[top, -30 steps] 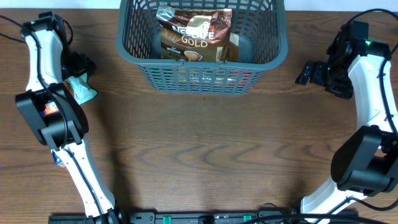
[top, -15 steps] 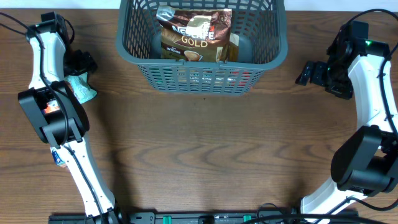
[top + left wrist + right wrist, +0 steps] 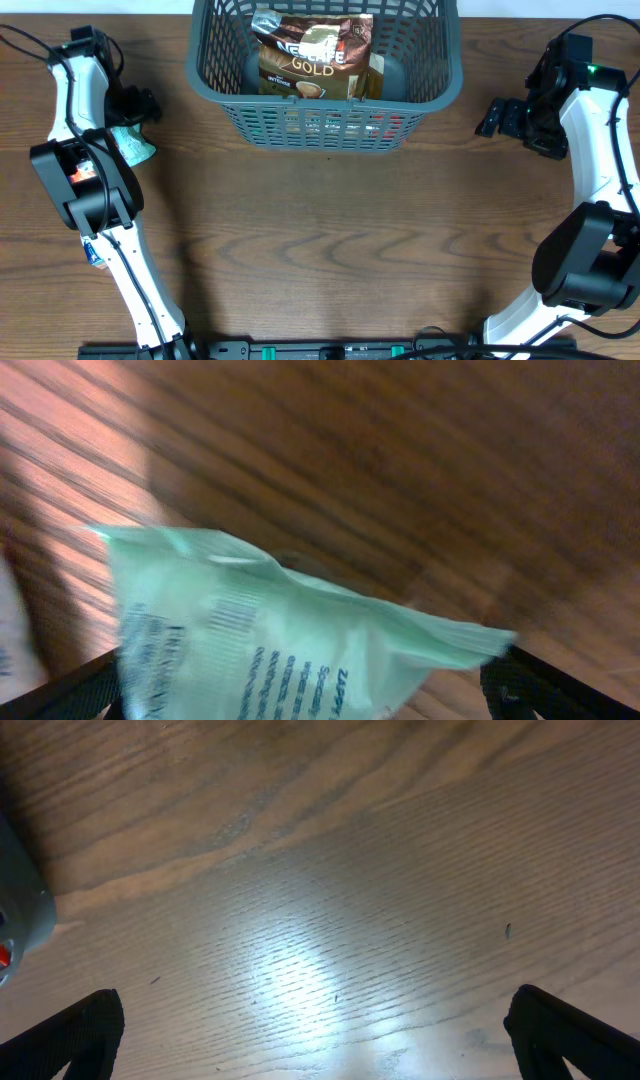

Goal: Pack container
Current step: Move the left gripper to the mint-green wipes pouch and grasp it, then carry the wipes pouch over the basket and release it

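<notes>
You're holding the left jaws spread astride the green packet [image 3: 300, 650], its length running jaw to jaw; container [image 3: 325, 128] lying rightward; right jaws spread.

A pale green packet [image 3: 290, 650] fills the lower middle of the frame, lying crumpled on the brown wooden surface [image 3: 420, 470]. It carries a barcode and lines of dark print (too blurred to read). The gripper [image 3: 310, 695] stands spread wide, and only its dark fingertips [image 3: 555, 690] show, one in each lower corner. The packet lies between them, its right corner just beside the right tip. Whether either tip touches it cannot be told. The whole surface is streaked with blur. A pale strip [image 3: 10, 625] at the left edge is too blurred to identify.
</notes>
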### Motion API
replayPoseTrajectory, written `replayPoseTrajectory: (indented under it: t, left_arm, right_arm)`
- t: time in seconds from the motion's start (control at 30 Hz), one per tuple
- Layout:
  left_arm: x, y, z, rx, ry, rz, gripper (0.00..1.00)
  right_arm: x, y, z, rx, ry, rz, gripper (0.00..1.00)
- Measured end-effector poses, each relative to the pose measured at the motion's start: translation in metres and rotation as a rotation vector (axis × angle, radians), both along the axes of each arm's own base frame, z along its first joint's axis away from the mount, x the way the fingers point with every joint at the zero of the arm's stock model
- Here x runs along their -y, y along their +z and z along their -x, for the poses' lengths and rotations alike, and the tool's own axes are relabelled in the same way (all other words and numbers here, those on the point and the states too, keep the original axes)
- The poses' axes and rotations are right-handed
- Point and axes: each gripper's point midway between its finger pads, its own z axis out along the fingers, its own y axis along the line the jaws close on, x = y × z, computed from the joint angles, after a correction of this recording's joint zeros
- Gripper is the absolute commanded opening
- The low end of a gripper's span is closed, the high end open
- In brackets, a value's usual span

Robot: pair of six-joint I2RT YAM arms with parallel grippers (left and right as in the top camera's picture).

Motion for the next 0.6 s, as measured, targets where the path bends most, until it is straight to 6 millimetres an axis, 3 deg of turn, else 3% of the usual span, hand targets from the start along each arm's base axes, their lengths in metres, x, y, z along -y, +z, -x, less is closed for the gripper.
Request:
replayPoseTrajectory:
  t: [0.13, 0.37, 0.47, 0.6]
  left_arm:
    - [0.002, -0.004, 0.002, -0.007, -0.001, 0.010, 0.97]
    - [0.010, -0.005, 0.003, -0.006, -0.004, 0.052, 0.63]
    - [0.013, -0.005, 0.007, -0.022, -0.004, 0.072, 0.54]
    - [0.019, -0.005, 0.014, -0.046, -0.002, 0.098, 0.19]
  right_arm:
    - [0.000, 0.000, 0.000, 0.000, 0.000, 0.000, 0.99]
    - [0.000, 0.000, 0.000, -0.001, 0.000, 0.001, 0.99]
    - [0.000, 0.000, 0.001, -0.003, 0.000, 0.003, 0.99]
    - [0.001, 0.000, 0.001, -0.006, -0.001, 0.004, 0.99]
